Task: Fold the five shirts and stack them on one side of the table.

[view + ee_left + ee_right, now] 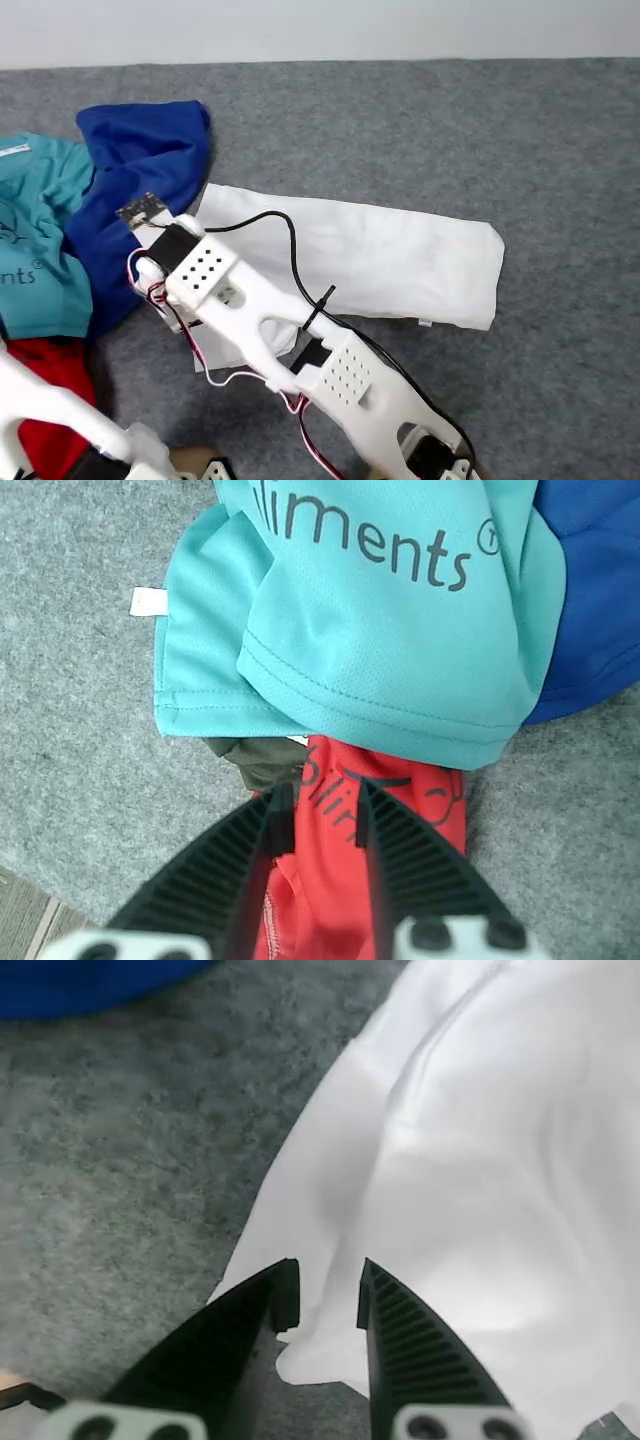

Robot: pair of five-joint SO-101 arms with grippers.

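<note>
A white shirt, folded into a long band, lies in the middle of the grey table. My right arm stretches over its left end. My right gripper is narrowly open, and the white shirt's edge runs between its fingers. At the left lie a blue shirt, a teal shirt and a red shirt, all bunched and overlapping. My left gripper hovers narrowly open over the red shirt, beside the teal shirt. A dark olive shirt peeks out from under the teal one.
My left arm sits at the bottom left corner. Bare grey table surface spreads across the back and right. The blue shirt borders the teal one. The table edge lies close to the left gripper.
</note>
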